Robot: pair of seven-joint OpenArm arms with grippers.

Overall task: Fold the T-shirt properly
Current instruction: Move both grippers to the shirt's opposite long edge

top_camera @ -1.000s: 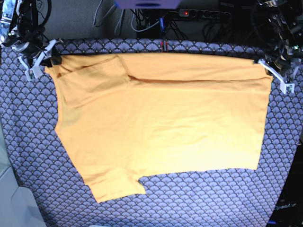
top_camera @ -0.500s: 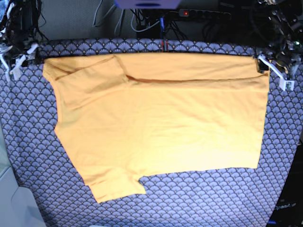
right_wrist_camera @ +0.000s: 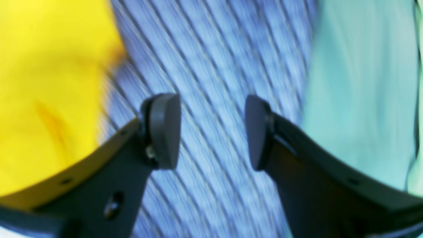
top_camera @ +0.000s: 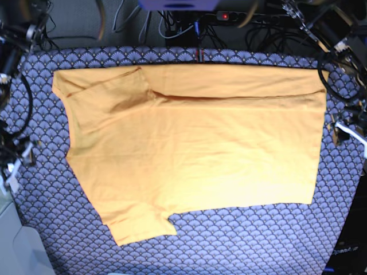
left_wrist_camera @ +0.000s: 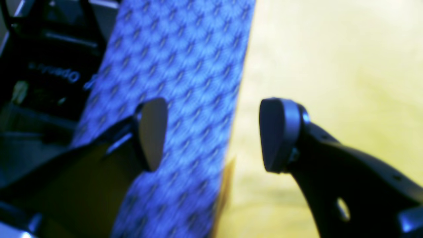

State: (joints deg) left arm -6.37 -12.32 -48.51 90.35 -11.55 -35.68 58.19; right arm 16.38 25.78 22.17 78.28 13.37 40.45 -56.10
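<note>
The yellow-orange T-shirt (top_camera: 195, 154) lies flat on the blue-grey scallop-patterned cloth (top_camera: 258, 240), its far edge folded over toward the middle and one sleeve sticking out at the near left. My left gripper (top_camera: 347, 132) is open and empty beside the shirt's right edge. In the left wrist view the gripper (left_wrist_camera: 213, 135) hangs over the line where the shirt (left_wrist_camera: 330, 66) meets the cloth (left_wrist_camera: 185, 49). My right gripper (top_camera: 14, 166) is open and empty, left of the shirt. In the right wrist view the gripper (right_wrist_camera: 211, 132) is over bare cloth (right_wrist_camera: 211, 49), with the shirt (right_wrist_camera: 49, 82) to one side.
A power strip (top_camera: 241, 16) and cables lie behind the table's far edge. A pale surface (top_camera: 17, 246) borders the cloth at the near left and shows pale green in the right wrist view (right_wrist_camera: 360, 82). Dark equipment (left_wrist_camera: 49, 66) stands past the cloth's right edge.
Both grippers have left the shirt's far corners and moved toward the near side along the table's left and right edges. The folded far edge of the shirt stays down.
</note>
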